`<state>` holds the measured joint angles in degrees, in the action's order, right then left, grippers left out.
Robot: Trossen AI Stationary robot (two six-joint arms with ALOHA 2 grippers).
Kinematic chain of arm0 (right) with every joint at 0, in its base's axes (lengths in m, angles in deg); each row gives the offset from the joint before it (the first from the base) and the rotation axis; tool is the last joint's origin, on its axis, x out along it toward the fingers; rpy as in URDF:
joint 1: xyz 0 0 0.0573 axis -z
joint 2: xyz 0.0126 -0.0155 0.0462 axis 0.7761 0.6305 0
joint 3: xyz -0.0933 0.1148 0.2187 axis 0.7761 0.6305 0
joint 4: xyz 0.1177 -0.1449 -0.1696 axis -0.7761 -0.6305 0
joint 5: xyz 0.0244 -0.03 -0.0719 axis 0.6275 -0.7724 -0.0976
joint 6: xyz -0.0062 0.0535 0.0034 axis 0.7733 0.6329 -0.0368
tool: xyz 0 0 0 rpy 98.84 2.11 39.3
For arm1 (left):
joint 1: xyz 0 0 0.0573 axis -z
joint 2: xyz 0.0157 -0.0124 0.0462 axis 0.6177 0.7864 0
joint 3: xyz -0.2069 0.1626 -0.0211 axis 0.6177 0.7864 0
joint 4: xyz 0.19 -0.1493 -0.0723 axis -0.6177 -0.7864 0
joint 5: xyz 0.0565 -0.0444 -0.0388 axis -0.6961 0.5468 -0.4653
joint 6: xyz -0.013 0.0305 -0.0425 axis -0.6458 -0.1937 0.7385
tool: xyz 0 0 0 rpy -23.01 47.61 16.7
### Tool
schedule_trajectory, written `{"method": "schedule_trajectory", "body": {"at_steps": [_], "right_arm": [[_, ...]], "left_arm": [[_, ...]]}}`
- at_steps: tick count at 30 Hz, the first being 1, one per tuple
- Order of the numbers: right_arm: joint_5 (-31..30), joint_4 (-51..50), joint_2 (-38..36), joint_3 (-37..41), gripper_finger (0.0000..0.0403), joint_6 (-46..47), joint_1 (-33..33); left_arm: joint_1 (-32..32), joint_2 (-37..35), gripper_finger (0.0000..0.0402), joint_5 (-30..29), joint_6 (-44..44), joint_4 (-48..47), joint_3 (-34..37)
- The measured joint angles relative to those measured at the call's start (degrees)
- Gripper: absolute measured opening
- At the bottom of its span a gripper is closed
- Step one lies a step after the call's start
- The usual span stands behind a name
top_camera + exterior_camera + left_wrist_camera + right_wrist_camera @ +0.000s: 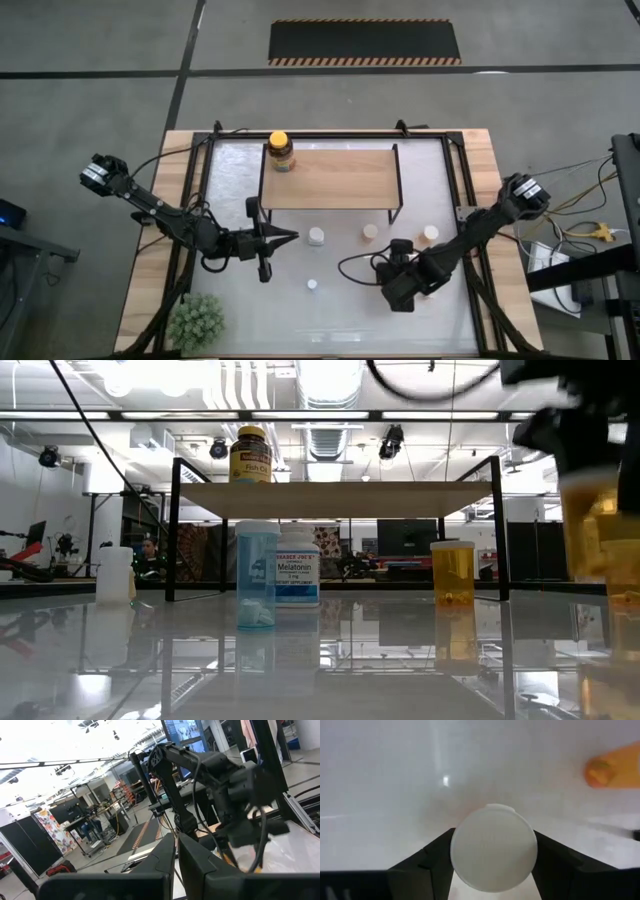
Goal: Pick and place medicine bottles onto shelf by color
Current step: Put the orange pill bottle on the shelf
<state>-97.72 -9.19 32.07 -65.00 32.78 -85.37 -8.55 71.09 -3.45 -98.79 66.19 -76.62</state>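
round, smooth, white-capped orange bottle [494, 848] clamped between right gripper [402, 287] fingers [432, 855], at the table's front right. one amber jar [281, 151] with yellow lid standing on the light-wood shelf [330, 178], back left corner. four more small bottles visible on the glossy table [350, 320] from above: white-capped [316, 236], two pale-capped [370, 232] [431, 234], one tiny [312, 285]. left gripper [288, 237] fingers pressed shut, empty, just left of the white-capped bottle. bushy plant [197, 319] at front left.
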Motion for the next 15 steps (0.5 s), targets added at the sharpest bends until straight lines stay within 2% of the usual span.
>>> {"method": "schedule_trajectory", "body": {"at_steps": [8, 15], "right_arm": [[2.28, -6.81, -1.5, -13.86, 0.0202, -0.24, 1.74], [2.4, -16.85, -1.41, -26.16, 0.0202, -8.13, 11.0]], "left_arm": [[0.0, -1.4, 0.0005, 0.0, -1.79, 0.72, 0.02], [-0.02, -3.57, 0.0005, 0.0, -2.91, 1.13, 0.04]]}}
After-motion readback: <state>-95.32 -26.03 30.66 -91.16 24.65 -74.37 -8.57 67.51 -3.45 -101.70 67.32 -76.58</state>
